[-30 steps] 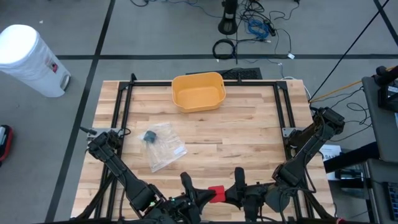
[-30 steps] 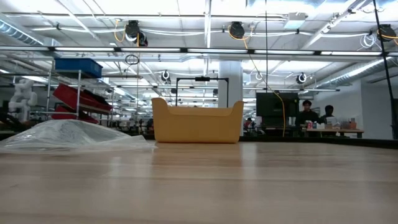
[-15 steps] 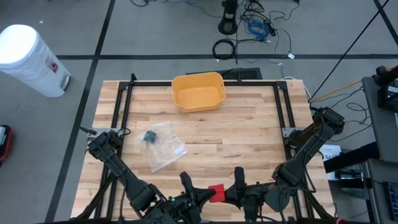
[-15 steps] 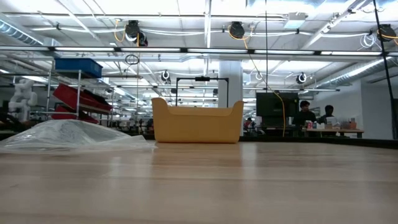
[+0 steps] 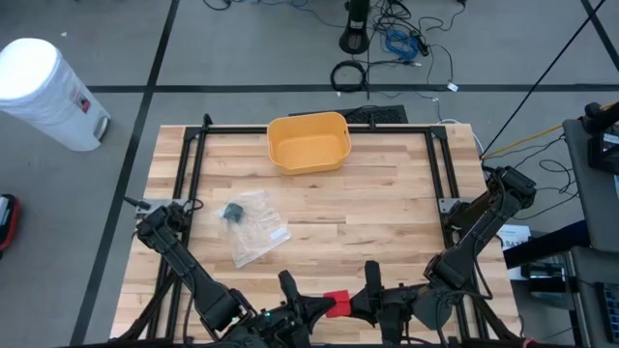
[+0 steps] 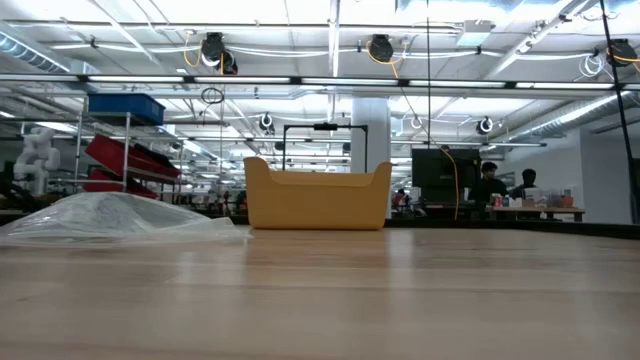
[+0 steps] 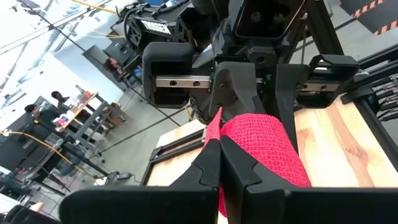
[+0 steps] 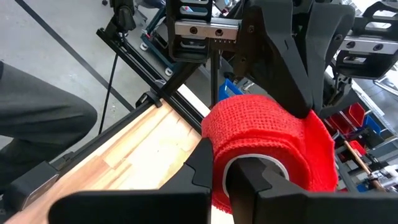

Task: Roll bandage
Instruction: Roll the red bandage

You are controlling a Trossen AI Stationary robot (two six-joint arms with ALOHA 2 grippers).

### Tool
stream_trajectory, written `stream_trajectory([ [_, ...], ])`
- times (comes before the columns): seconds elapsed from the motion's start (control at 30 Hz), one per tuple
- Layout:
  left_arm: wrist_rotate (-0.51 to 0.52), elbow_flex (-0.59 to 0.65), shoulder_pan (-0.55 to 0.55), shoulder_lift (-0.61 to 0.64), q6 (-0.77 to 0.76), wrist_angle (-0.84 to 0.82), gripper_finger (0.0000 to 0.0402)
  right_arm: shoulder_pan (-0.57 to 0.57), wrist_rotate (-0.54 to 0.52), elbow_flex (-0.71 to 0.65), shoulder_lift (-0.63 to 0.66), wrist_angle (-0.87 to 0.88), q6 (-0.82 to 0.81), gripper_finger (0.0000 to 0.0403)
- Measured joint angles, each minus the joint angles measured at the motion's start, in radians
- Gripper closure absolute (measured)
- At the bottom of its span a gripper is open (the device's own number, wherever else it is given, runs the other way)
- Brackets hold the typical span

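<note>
Both hands pinch the red bandage [image 5: 336, 301]: left hand [image 7: 219, 144] its tail, right hand [image 8: 239, 163] the roll; no legible writing

red bandage roll [image 5: 336, 302] at the table's near edge

a woven, crepe-textured red roll [image 8: 261, 143] with a pale core, held up off the wood between both arms, its loose end drawn out flat.
</note>
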State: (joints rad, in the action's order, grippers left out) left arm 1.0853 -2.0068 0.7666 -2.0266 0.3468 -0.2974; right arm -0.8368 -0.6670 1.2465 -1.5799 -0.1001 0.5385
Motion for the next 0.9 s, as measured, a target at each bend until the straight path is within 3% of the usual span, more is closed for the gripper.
stream_trajectory([
  [0.2,0.015,0.0,0.001,0.0,-0.027,0.0,0.0399,0.0,-0.005,0.0,0.0,0.004,0.0,0.0389],
  [0.47,0.043,0.0,0.005,-0.001,-0.027,0.001,0.0353,-0.002,0.007,0.0,0.0,0.008,-0.001,0.0389],
  [0.9,0.042,0.0,0.006,-0.001,-0.026,-0.006,0.0352,-0.001,0.039,0.0,0.0,0.005,-0.003,0.0389],
])
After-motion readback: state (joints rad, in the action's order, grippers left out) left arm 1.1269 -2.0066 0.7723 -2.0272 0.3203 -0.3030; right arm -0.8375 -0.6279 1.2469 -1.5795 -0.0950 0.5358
